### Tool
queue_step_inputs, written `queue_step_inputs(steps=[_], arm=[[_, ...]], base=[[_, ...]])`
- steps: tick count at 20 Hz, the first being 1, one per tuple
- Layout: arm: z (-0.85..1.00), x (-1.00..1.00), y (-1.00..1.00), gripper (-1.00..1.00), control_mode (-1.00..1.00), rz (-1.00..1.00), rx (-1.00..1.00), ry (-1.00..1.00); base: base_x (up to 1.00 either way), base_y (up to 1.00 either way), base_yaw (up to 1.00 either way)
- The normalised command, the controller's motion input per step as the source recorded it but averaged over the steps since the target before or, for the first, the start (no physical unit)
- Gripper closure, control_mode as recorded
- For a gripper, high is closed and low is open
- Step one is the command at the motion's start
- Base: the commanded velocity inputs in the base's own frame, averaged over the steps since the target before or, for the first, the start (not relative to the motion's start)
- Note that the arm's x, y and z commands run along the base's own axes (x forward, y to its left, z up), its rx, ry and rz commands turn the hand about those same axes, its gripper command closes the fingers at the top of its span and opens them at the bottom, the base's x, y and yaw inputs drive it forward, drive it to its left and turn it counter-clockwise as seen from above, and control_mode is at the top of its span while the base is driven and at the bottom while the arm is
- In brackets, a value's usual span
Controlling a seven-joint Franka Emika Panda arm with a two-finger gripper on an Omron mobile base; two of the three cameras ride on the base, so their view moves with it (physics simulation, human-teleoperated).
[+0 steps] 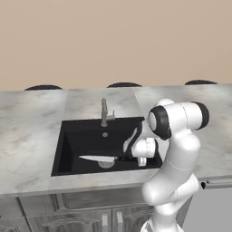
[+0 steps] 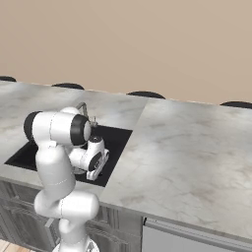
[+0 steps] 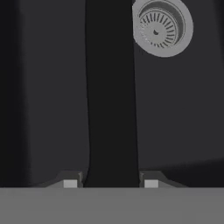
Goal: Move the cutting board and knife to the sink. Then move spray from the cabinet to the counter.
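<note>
You get two high views from behind the arm, left and right, both looking down at the sink [image 1: 68,149] and counter [image 2: 187,147]; your hand view stares close into the basin, drain [image 3: 162,27] upper right.

The white arm [image 2: 61,162] rose at lower left and bent down into the black sink [image 2: 115,140], its hand low over the basin's near right corner. The marbled bench [image 2: 187,152] spread wide to the right. A faucet [image 2: 83,108] stood behind the arm.
</note>
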Motion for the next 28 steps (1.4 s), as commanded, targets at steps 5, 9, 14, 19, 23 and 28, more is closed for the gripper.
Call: queue_step_inputs(steps=[5,9,14,19,23,28], arm=[[-0.07,0.12,0.00,1.00,-1.00,0.02,0.00,0.00],[0.00,0.04,0.00,-1.00,-1.00,0.00,0.00,0.00],[0.40,0.00,0.00,-1.00,-1.00,0.00,0.01,-0.07],[0.91,0.00,0.00,-1.00,-1.00,0.00,0.05,-0.09],[1.00,-0.03,0.00,-1.00,-1.00,-0.01,0.06,-0.06],[1.00,-0.34,0.00,-1.00,-1.00,-0.05,0.02,-0.05]], base=[[0.00,0.00,0.00],[0.00,0.00,0.00],[0.00,0.00,0.00],[0.00,0.00,0.00],[0.00,0.00,0.00],[0.00,0.00,0.00]])
